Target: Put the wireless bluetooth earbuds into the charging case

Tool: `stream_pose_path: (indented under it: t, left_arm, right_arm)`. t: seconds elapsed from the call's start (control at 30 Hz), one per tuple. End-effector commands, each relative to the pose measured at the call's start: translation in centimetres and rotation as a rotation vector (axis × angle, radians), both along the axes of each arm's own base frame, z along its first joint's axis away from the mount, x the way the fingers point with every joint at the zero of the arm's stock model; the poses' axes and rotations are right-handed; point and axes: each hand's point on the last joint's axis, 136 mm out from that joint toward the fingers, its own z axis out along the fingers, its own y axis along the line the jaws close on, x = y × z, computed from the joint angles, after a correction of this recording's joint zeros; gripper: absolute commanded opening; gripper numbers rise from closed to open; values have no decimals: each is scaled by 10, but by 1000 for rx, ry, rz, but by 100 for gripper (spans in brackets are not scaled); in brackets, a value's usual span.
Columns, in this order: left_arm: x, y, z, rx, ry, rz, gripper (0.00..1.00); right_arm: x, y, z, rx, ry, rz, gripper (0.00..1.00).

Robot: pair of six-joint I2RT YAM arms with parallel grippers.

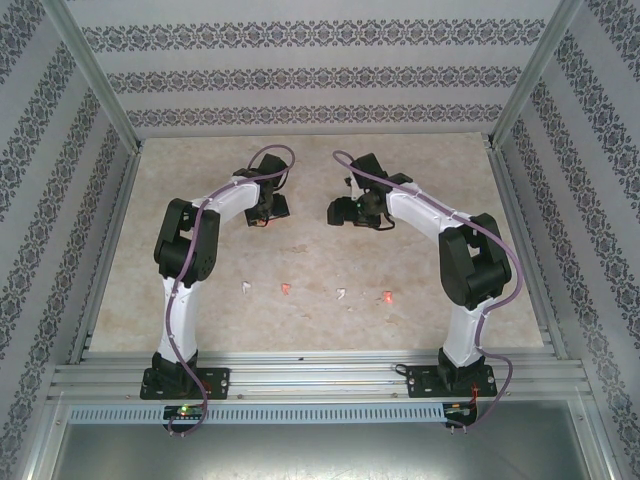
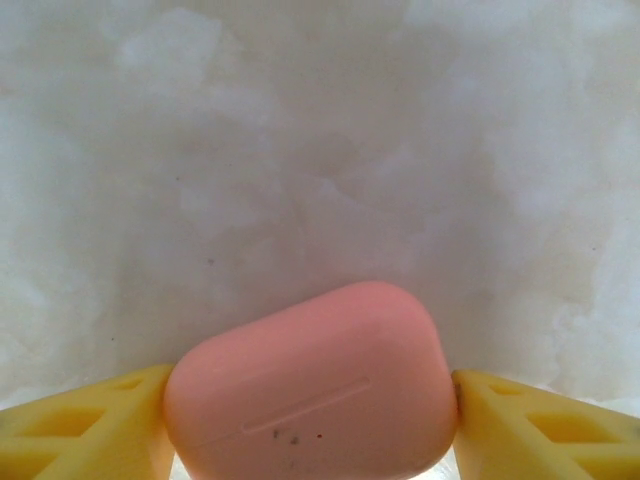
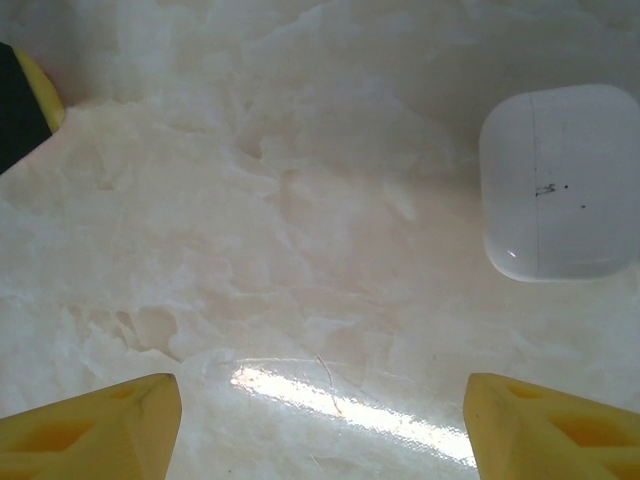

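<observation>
Left end effector (image 2: pixel 310 388) clenched on pink case (image 2: pixel 320 370), right end effector (image 3: pixel 322 390) released, empty over desk (image 3: pixel 300 200) near white case (image 3: pixel 560 180).

Overhead rear view; downward wrist close-ups

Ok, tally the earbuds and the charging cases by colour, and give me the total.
white earbuds: 2
pink earbuds: 2
pink case: 1
white case: 1
Total: 6
</observation>
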Motion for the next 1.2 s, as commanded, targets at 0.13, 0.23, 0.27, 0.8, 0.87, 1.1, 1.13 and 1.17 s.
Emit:
stream_pose_path:
  t: [0.13, 0.23, 0.27, 0.8, 0.87, 1.1, 1.13, 1.17]
  left_arm:
    - [-7, -2, 4, 32, -24, -108, 63]
    - [-10, -9, 11, 7, -73, -189, 60]
    - [-12, -11, 14, 5, -91, -221, 60]
    - [-77, -92, 84, -138, -487, -861, 57]
    - [-87, -103, 92, -152, -538, -938, 57]
    - [-115, -134, 114, -178, -626, -1104, 58]
    - [-117, -136, 115, -183, -631, -1111, 58]
    - [-118, -138, 117, -186, -638, -1117, 58]
  right_arm:
    - [-3, -6, 14, 87, 7, -35, 75]
    - [-3, -3, 18, 140, 22, -39, 75]
    - [-3, -2, 20, 160, 28, -39, 75]
    - [-21, 3, 52, 424, 174, 25, 72]
    - [-27, 11, 55, 462, 200, 49, 71]
    - [-47, 41, 58, 521, 270, 141, 70]
    - [-50, 45, 58, 526, 278, 152, 70]
    - [-51, 47, 58, 531, 284, 159, 70]
